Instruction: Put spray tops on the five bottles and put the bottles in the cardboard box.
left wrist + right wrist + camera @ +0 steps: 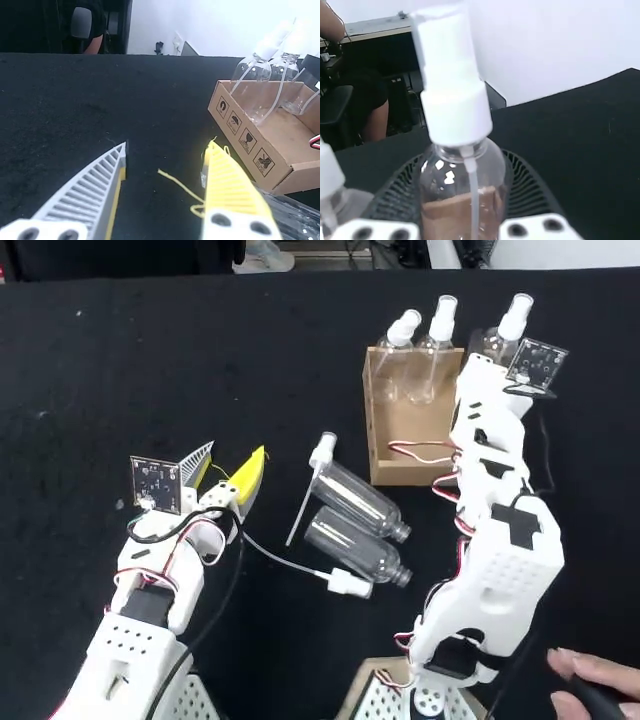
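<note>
left claw (232, 452): part open, its grey and yellow fingers spread with nothing between them, low over the black worktop (150, 360).
right claw (465, 187): closed around an upright clear plastic bottle with a white spray top (500, 338).
open brown cardboard box (405, 445): just beside the right claw, well apart from the left claw.
held bottle's place: at the box's far corner; whether it is inside the wall cannot be told.
two capped clear bottles (398, 365): upright in the box, beside the right claw's bottle.
two uncapped clear bottles (360, 502): lying side by side on the worktop between the claws.
loose white spray top (322, 452): just beyond the lying bottles.
second loose spray top (350, 583): its thin tube points toward the left claw.
</note>
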